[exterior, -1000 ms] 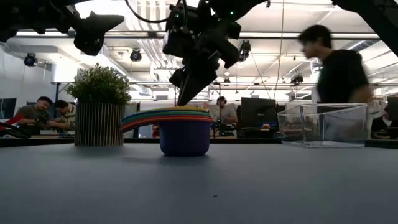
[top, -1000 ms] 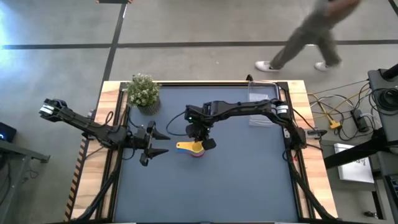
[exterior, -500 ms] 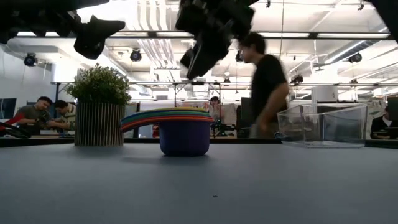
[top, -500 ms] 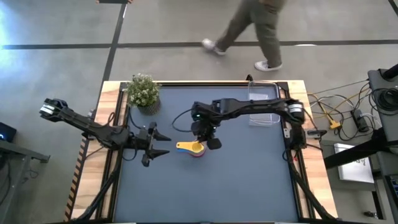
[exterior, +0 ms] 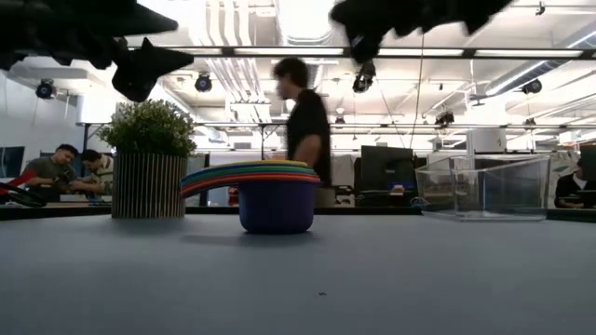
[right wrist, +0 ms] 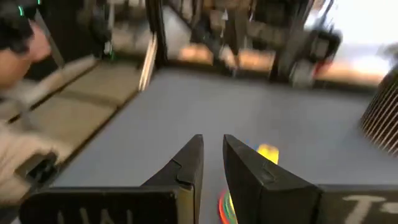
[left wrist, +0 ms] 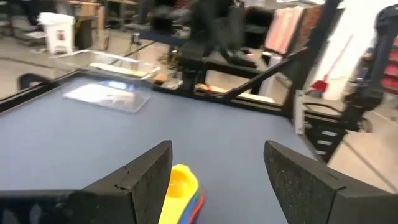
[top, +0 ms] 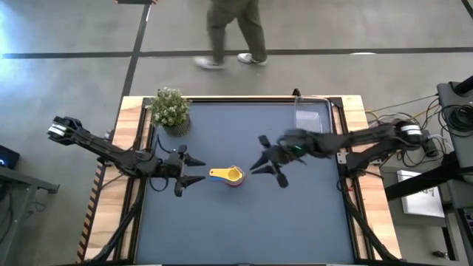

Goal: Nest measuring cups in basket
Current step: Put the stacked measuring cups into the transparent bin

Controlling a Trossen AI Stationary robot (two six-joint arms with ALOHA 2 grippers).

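The measuring cups (top: 230, 176) stand nested in one stack on the dark mat, left of centre. The yellow one is on top, and the stack rests on the bottom of the outermost dark blue cup (exterior: 277, 207). Their handles (exterior: 219, 174) fan toward the table's left. My left gripper (top: 194, 171) hovers open and level just left of the handles, touching nothing; the yellow cup (left wrist: 180, 186) shows between its fingers. My right gripper (top: 259, 165) hangs in the air right of the stack, shut to a narrow slit and holding nothing. The clear basket (top: 314, 122) sits at the far right.
A potted plant (top: 170, 109) stands at the far left corner. A person (top: 233, 29) walks across the floor beyond the table's far edge. Bare mat lies between the stack and the basket (exterior: 482, 186) and along the near side.
My right gripper has left the top of the cup stack. It has swung up and toward the table's right edge, and has tipped from pointing down to nearly level. The stack has stayed where it was. The person behind the table has walked leftward.
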